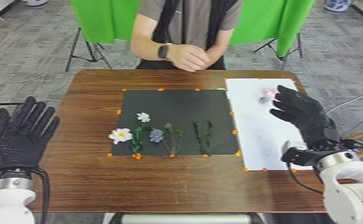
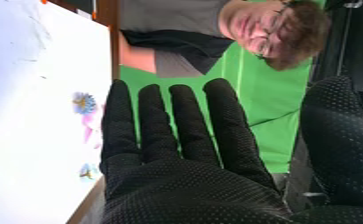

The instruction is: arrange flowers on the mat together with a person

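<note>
Both robot hands being held open as flowers are being displayed on mat and sheet

In the head view, the right hand (image 1: 304, 112) is being held wide, its fingers straight, across the right-hand edge of the white sheet (image 1: 257, 132). The left hand (image 1: 22, 130) is being held half open, its fingers straight and pointing toward the far side, just beside the left edge of the wooden table (image 1: 89, 185).

On the dark mat (image 1: 169, 106), a white daisy (image 1: 121, 135) is being shown near the near left corner, with a smaller white flower (image 1: 143, 117) being set off beyond it. A blue flower (image 1: 156, 135) is being flanked by green stems, and a dark green sprig (image 1: 203, 135) is being displayed farther right, apart from them.

A pink flower (image 1: 269, 93) is being supported by the far part of the white sheet, near the right hand's fingertips. In the right wrist view, a blue-petalled bloom (image 2: 84, 103) is being seen beside pink petals on that sheet. The mat's edges are being dotted by orange tabs (image 1: 161, 90).
</note>
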You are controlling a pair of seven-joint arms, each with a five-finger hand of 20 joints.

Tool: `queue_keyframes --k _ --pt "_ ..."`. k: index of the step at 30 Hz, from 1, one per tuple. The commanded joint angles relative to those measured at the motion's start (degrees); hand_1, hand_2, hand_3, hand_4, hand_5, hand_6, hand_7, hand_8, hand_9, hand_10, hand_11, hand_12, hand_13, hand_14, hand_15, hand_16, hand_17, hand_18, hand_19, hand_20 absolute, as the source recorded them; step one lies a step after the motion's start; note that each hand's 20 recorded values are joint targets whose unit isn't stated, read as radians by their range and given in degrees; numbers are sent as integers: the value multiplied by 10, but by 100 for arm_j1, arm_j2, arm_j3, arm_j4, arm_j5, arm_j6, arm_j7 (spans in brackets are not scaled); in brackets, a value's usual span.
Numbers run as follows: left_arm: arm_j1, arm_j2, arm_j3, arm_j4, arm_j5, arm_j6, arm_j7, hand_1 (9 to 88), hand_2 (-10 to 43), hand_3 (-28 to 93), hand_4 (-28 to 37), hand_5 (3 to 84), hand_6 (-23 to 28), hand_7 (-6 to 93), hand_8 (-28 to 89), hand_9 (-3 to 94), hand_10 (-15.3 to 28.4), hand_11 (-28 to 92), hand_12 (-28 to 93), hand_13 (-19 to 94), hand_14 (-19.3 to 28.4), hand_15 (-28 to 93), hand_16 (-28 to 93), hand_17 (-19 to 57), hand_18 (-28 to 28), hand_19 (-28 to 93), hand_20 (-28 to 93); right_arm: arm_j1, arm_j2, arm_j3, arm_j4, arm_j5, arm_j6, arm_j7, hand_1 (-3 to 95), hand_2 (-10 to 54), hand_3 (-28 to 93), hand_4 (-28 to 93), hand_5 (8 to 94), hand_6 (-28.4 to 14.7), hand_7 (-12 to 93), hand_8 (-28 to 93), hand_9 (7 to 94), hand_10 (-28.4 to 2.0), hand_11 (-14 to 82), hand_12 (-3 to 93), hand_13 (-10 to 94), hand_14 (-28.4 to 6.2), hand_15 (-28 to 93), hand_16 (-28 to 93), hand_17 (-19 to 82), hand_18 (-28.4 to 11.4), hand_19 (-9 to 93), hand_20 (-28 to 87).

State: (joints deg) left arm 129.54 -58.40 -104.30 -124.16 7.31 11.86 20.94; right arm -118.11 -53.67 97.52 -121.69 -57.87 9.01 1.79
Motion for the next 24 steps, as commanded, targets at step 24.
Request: queue_keyframes --k 24 --pt "59 -5 66 33 -82 -60 1 252 136 678 -283 410 77 122 -99 336 125 162 62 229 118 201 -63 -54 110 243 94 37 -93 -127 -120 -25 -86 227 214 118 725 -228 384 -47 124 -94 353 -143 41 146 289 -140 117 198 105 -168 395 109"
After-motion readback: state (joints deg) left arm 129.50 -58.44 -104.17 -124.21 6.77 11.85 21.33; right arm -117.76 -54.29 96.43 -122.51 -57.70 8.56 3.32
